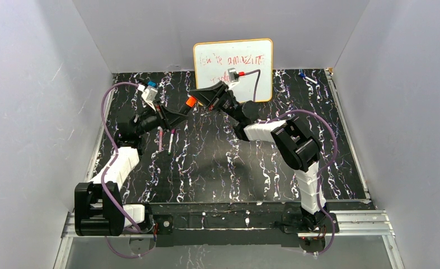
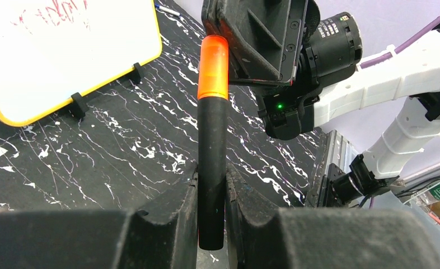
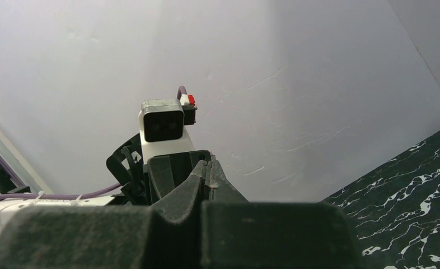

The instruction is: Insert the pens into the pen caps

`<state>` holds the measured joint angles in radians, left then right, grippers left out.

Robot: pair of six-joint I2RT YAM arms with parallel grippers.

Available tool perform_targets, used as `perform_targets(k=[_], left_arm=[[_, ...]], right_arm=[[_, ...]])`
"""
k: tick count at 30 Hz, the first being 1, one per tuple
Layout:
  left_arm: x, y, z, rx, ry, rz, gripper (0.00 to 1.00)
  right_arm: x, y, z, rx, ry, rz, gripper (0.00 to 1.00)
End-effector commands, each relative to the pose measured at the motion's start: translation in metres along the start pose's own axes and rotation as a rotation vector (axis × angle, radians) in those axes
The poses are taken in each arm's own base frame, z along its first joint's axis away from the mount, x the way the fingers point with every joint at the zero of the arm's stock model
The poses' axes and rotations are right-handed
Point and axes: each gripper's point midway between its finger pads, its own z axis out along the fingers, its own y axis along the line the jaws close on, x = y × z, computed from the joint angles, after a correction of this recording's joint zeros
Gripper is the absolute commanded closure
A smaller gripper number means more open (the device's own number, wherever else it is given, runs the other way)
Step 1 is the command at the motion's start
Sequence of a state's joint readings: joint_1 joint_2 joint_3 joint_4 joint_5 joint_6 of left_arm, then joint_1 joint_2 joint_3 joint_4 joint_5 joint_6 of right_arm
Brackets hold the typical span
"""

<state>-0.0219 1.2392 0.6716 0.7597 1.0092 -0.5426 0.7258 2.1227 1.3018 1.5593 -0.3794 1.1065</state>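
My left gripper point(image 2: 212, 175) is shut on the thick black pen point(image 2: 212, 162), held off the table and pointing away from the camera. An orange cap point(image 2: 214, 67) sits on the pen's far end. My right gripper point(image 2: 251, 39) is shut with nothing between its fingers, and its side presses against the top of the orange cap. From above, the left gripper point(image 1: 178, 115), the orange cap point(image 1: 190, 102) and the right gripper point(image 1: 202, 96) meet in the air at centre back. Two slim pens point(image 1: 160, 139) point(image 1: 171, 140) lie on the table below the left gripper.
A yellow-framed whiteboard point(image 1: 233, 70) stands at the back, just behind the right gripper. A blue-tipped pen lies at the back right corner. Grey walls close in both sides of the black marbled table point(image 1: 234, 162). A metal rail runs along the near edge.
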Motion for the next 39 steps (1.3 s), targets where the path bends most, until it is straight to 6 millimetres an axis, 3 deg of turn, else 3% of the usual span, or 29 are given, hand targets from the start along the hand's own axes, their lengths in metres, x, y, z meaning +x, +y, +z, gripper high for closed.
perform_targets(k=[1,20,39], left_arm=[[-0.11,-0.04,0.012,0.031,-0.281,0.349,1.0],[-0.132,-0.055,0.011,0.075,-0.351,0.363,1.0],[-0.144,-0.053,0.016,0.087,-0.391,0.363,1.0]], right_arm=[[0.143,0.092,-0.038,-0.405,0.403,0.052,0.98],[0.165,0.093,-0.04,-0.415,0.439,0.092,0.99],[0.175,0.099,-0.039,-0.437,0.458,0.106,0.99]])
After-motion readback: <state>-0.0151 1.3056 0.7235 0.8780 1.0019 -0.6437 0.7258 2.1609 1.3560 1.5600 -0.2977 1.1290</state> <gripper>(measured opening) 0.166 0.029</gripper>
